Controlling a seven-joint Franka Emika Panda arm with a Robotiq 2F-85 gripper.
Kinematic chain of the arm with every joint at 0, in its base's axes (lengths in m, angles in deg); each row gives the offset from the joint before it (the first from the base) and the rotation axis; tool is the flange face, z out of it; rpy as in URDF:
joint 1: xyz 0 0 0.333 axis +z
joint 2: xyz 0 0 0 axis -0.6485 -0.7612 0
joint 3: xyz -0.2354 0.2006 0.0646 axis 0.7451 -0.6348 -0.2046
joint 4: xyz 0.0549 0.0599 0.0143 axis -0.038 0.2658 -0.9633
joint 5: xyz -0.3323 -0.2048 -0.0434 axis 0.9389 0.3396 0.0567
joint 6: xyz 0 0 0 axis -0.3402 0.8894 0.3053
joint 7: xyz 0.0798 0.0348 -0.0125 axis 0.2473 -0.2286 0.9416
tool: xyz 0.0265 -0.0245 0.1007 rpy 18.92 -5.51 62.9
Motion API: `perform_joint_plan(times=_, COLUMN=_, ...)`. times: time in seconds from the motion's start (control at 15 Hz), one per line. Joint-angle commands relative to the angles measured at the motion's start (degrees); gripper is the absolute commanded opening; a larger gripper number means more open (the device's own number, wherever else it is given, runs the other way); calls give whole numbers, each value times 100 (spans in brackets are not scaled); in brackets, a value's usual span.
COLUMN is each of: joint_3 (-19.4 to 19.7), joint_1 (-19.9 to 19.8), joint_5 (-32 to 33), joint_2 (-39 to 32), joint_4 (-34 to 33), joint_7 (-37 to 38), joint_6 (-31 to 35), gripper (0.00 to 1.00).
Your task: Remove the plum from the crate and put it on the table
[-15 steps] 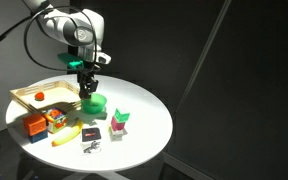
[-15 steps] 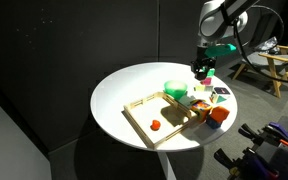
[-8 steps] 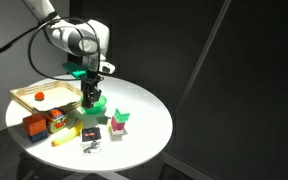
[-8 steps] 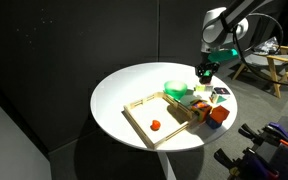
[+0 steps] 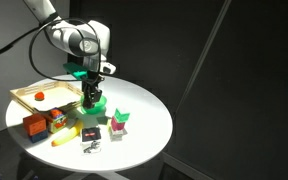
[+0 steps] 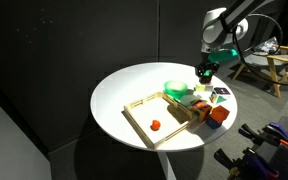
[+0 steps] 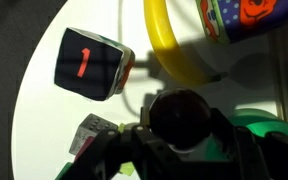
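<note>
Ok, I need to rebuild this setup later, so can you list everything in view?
table: one, white, round, under everything
crate: one, light wood, near the table's edge
red-orange fruit: one, inside the crate
green bowl: one, beside the crate
banana: one, yellow, near the boxes
orange box: one, by the table's edge
printed box: one, multicoloured, next to the orange box
cube: one, dark with a red 1, beside the banana
pink and green blocks: two, stacked on a grey block
plum: one, dark, gripped in the tool
arm: one, white
tool: one, closed on the plum, over the table beside the bowl
</note>
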Motion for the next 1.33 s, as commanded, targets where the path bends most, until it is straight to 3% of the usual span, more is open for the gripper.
perform_joint_plan(times=0.0, joint_3=-1, joint_1=-2, joint_5=0, joint_2=-1, joint_4=-12, joint_7=-3, joint_6=-17, gripper=60)
perform_joint_plan(times=0.07, joint_3=-1, joint_1=-2, joint_5=0, joint_2=-1, joint_4=-12, joint_7=-3, joint_6=-17, gripper=35)
perform_joint_plan(times=1.27, joint_3=214, joint_1=-100, joint_5=34, joint_2=-877, joint_4=-377, joint_7=-110, joint_6=780, gripper=35)
